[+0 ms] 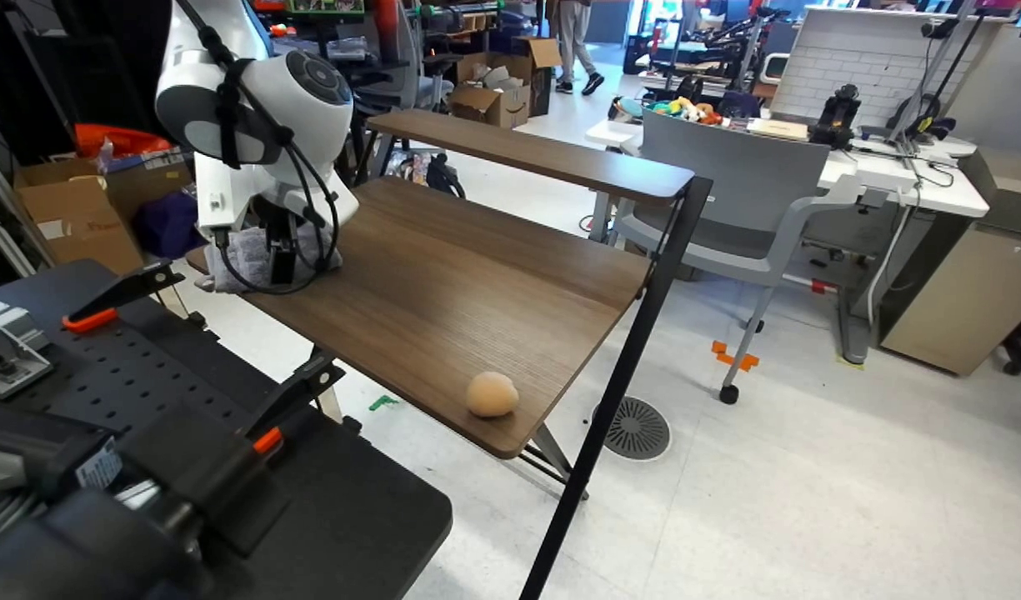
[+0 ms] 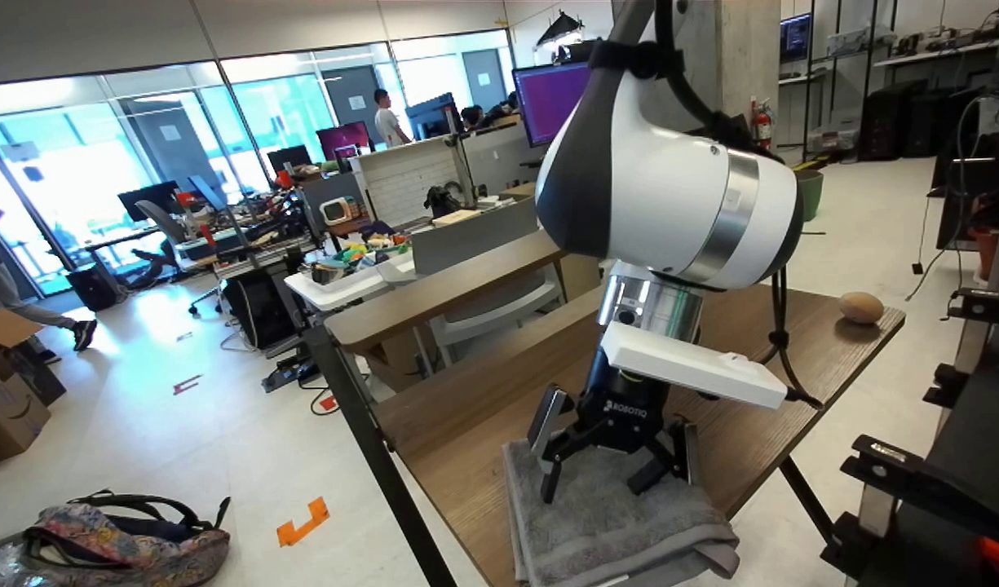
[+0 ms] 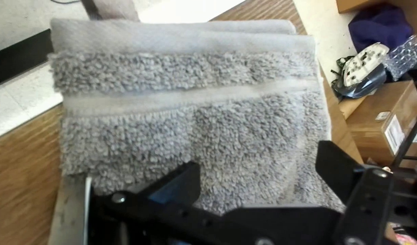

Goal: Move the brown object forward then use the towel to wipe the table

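Observation:
The brown object is a small round lump near one corner of the wooden table. It also shows in an exterior view, far from my gripper. The grey towel lies folded at the opposite end of the table, partly over its edge. It fills most of the wrist view. My gripper is open above the towel, pointing down, with its fingertips at or just over the cloth; contact is unclear. In the wrist view my gripper has its fingers wide apart with only towel below.
A raised wooden shelf runs along one long side of the table, on black posts. A black bench with clamps stands along the opposite side. A grey chair is beyond the shelf. Cardboard boxes are beyond the towel end.

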`<state>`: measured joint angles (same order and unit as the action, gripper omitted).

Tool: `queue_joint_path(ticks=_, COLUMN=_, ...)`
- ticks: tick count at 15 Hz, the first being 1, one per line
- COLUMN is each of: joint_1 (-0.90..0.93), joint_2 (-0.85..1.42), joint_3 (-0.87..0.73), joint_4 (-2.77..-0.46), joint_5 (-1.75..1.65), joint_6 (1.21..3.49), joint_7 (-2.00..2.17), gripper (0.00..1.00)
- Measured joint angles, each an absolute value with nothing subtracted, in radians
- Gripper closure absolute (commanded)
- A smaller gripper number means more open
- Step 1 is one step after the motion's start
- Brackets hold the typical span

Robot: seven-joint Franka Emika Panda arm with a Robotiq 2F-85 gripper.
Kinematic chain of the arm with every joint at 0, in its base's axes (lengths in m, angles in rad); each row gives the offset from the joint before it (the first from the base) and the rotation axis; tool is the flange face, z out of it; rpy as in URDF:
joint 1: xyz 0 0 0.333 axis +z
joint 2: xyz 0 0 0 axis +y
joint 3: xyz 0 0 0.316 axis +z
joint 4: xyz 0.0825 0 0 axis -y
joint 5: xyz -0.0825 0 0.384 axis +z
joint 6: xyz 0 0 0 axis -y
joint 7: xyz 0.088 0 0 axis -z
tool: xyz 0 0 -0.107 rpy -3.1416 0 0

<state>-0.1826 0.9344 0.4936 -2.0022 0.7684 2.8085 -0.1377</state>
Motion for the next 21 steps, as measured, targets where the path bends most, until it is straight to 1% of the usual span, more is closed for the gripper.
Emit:
queue_joint_path(ticks=3, joint_1=-0.179, joint_2=0.922, joint_3=0.434, joint_4=-1.986, joint_5=0.768, joint_6=2.785, joint_7=-0.074, gripper=0.0)
queue_joint_path(ticks=8, joint_1=-0.172, joint_2=0.867, joint_3=0.234, joint_4=-1.979, joint_5=0.763, joint_6=2.762, joint_7=0.016, gripper=0.0)
queue_joint_path(ticks=11, joint_1=-0.186, joint_2=0.864, joint_3=0.186, joint_4=-1.955, joint_5=0.763, joint_6=2.762, joint_7=0.013, gripper=0.0)
queue_joint_path(ticks=15, joint_1=-0.215, joint_2=0.845, joint_3=0.213, joint_4=-1.924, joint_5=0.776, joint_6=2.765, joint_7=-0.024, gripper=0.0)
queue_joint_path(ticks=19, joint_1=-0.311, joint_2=0.729, joint_3=0.348, joint_4=-1.928, joint_5=0.916, joint_6=2.744, joint_7=-0.149, gripper=0.0)
queue_joint_path(ticks=21, joint_1=-0.336, joint_2=0.665, joint_3=0.375, joint_4=-1.947, joint_5=0.956, joint_6=2.714, joint_7=-0.178, gripper=0.0)
